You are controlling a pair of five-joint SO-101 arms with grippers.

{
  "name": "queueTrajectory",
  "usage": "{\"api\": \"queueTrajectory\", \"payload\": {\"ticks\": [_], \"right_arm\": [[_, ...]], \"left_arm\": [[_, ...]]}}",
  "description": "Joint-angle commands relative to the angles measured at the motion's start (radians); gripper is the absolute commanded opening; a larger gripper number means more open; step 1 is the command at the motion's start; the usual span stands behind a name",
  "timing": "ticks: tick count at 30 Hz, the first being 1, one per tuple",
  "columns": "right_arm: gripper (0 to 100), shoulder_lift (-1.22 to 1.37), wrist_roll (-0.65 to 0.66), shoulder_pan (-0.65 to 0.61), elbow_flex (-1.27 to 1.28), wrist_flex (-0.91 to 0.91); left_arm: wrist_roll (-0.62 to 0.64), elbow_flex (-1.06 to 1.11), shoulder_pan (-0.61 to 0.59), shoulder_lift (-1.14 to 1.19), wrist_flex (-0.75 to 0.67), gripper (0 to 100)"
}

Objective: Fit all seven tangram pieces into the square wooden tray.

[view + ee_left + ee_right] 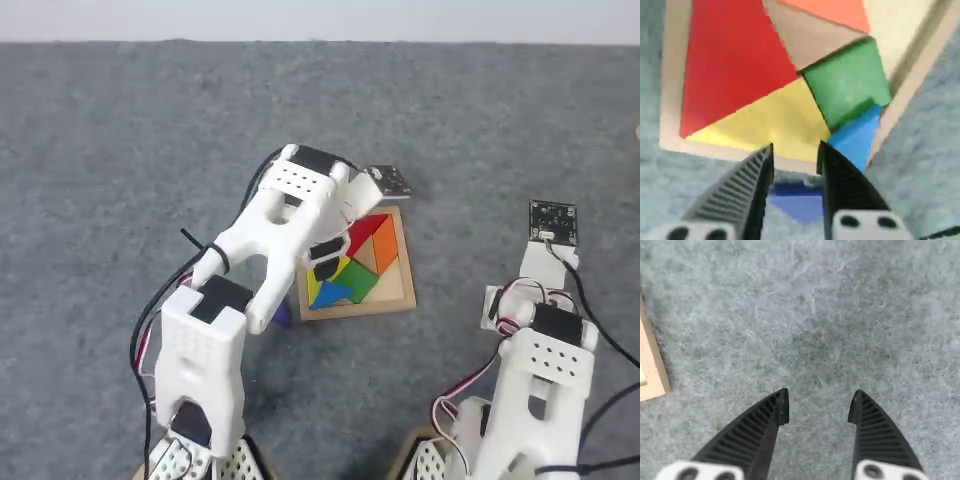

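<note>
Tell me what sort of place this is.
Likely a robotics lab bench: a grey felt-covered table, the white left arm and right arm mounted side by side, and a wooden tangram tray set out as a practice task.

Wooden tray holds red, orange, yellow, green, blue pieces — a violet piece lies just outside.

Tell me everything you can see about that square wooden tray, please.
The tray is a shallow square of pale wood with a raised rim, lying flat on the grey carpet. Inside lie a red piece, a yellow piece, a green piece, a blue piece and an orange piece, with a bare wood patch among them. The left gripper hovers open above one rim; a dark blue piece lies on the carpet just outside it.
</note>
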Motion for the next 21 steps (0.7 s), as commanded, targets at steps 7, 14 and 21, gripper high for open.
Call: {"api": "queueTrajectory", "payload": {"ticks": [7, 14, 21], "right_arm": [[21.3, -0.002, -0.011, -0.007, -0.037, 0.010], [21.3, -0.002, -0.011, -0.007, -0.037, 0.008], [21.3, -0.002, -0.011, -0.007, -0.037, 0.010]], "left_arm": [[0.041, -0.030, 0.014, -0.020, 0.021, 14], [0.041, -0.030, 0.035, -0.017, 0.048, 14], [0.043, -0.062, 0.029, -0.020, 0.054, 14]]}}
